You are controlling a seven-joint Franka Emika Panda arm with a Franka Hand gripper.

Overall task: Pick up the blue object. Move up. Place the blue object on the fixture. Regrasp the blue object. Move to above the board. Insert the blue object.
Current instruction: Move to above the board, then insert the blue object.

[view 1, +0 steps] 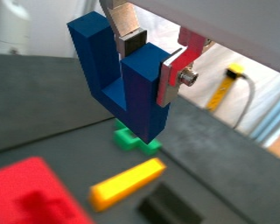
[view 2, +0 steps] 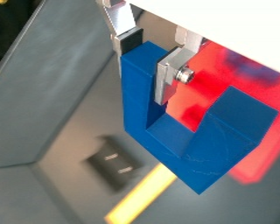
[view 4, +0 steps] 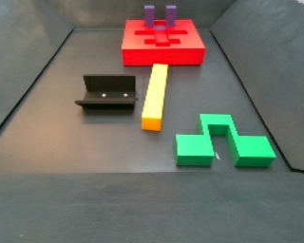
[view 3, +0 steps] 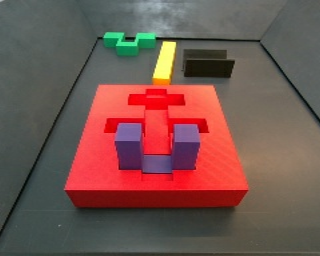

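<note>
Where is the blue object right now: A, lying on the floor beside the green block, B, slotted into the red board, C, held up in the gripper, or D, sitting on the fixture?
C: in both wrist views the gripper has its fingers closed on one prong of the blue object, lifted clear of the floor, and neither side view shows it anywhere below.

The supporting surface is a dark grey floor (view 4: 66,114) enclosed by dark walls. Taking the side view with the board at the far end: the red board (view 4: 163,43) lies at 12 o'clock, flat on the floor, with a purple U-shaped block (view 4: 160,15) seated in it. The fixture (view 4: 107,93) stands at 10 o'clock. The yellow bar (view 4: 156,95) lies at centre, just beside the fixture. The green block (view 4: 222,140) lies at 4 o'clock. The gripper (view 1: 149,48) is raised off the floor.
</note>
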